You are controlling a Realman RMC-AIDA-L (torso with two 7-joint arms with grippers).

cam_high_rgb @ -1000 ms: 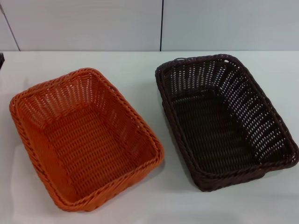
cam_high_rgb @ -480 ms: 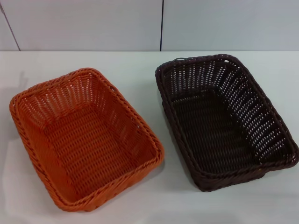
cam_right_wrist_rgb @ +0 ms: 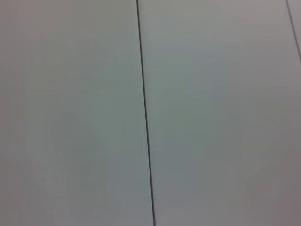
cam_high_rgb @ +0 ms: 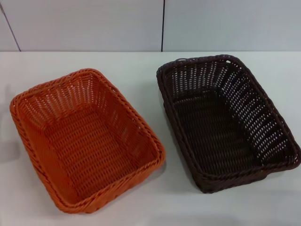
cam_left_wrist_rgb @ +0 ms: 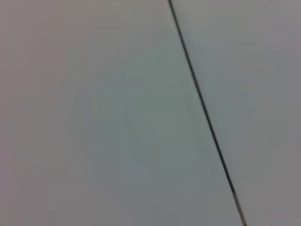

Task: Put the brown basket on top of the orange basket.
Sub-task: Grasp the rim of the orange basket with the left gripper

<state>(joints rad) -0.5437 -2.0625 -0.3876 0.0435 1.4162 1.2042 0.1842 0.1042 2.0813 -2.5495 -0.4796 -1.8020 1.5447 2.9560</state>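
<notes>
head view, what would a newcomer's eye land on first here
The bright orange basket on the robot's left of the white table grabs attention first, empty and sitting slightly askew. Beside it on the right, apart from it, lies the dark brown basket, also empty. No gripper shows in any view; both wrist views show only pale panels with dark seams.

Neither arm nor gripper appears in the head view. Both wrist cameras face only a pale panelled surface crossed by a dark seam, showing none of either arm's own parts, pose or state.
</notes>
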